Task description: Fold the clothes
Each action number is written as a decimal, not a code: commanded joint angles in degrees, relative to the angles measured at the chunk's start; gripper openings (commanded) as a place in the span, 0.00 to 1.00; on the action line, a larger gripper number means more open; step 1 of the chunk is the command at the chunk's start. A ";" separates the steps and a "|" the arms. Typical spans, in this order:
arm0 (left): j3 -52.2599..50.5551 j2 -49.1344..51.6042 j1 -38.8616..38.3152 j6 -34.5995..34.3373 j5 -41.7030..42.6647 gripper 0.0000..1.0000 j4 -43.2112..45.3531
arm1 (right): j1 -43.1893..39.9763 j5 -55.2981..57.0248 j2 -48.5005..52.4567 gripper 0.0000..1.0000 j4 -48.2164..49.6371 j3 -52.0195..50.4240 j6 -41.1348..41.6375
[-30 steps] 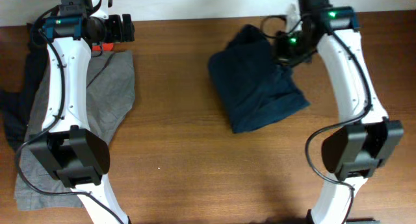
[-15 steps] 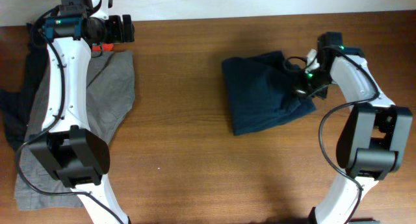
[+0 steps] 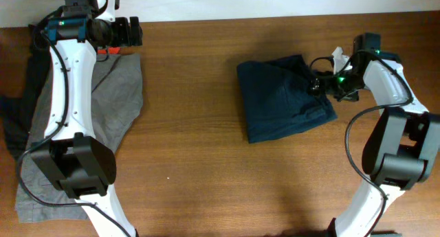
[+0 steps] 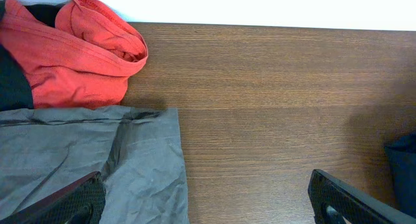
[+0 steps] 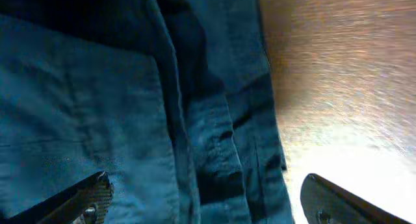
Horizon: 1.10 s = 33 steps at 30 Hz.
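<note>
The clothes lie in two places. A dark navy folded piece [image 3: 282, 99] rests at the table's middle right and fills the right wrist view [image 5: 97, 100]. My right gripper [image 3: 320, 86] hovers at its right edge, open [image 5: 208, 208], with the cloth seam under the gap and nothing gripped. A grey garment [image 3: 110, 99] spreads at the left under my left arm, with a red-orange piece [image 4: 71, 52] bunched at the back and a black piece [image 3: 12, 123] at the far left. My left gripper [image 3: 134, 31] is open [image 4: 208, 204] over the grey garment's edge [image 4: 149, 165].
Bare brown wooden table [image 3: 199, 161] runs between the two piles and along the front. The white wall edge [image 4: 260, 6] borders the back of the table. A loose cable [image 3: 323, 62] loops by my right wrist.
My right arm swung right and toward the front, carrying the navy piece's edge over, then opened its jaws and let the cloth go. The left arm has stayed still.
</note>
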 commanded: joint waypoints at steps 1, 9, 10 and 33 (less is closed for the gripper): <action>0.98 -1.49 0.28 0.50 0.17 0.99 -0.04 | -0.11 -1.40 3.93 0.96 1.95 0.96 -4.02; 0.98 -1.49 -0.11 0.50 0.17 0.99 -0.04 | 1.81 -1.38 6.84 0.66 5.64 0.90 -5.42; 0.98 -1.49 -0.28 0.52 0.17 0.99 -0.04 | 2.21 -0.94 7.72 0.57 5.68 0.90 -5.40; 0.98 -1.49 -0.35 0.50 0.15 0.99 0.02 | -16.41 -2.69 11.61 0.04 25.66 0.92 37.75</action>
